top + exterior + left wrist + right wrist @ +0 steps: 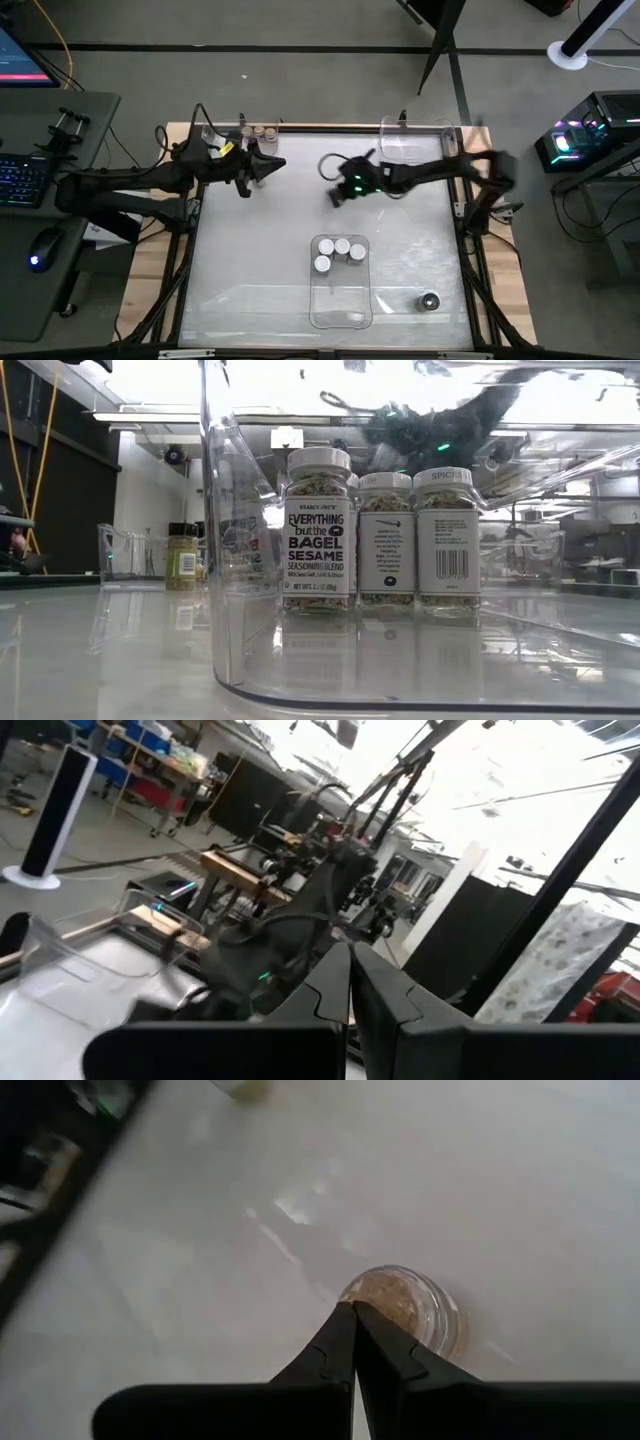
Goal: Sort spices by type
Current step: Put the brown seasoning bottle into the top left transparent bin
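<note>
Four white-capped jars (340,252) stand in the near tray (340,300); tan-capped jars (260,132) sit at the far edge, a dark-capped jar (429,301) alone on the desk (260,260). Left gripper (272,166) and right gripper (335,197) hover mid-desk, both pinched closed, empty.

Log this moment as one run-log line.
left gripper: shut, empty, near tan-capped jars | right gripper: shut, empty, mid-table | front tray: four white-capped jars | dark-capped jar: loose

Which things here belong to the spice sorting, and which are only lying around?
Sorting: four white-capped jars, three back jars, one dark-capped jar.
Lying around: keyboard, mouse.
</note>
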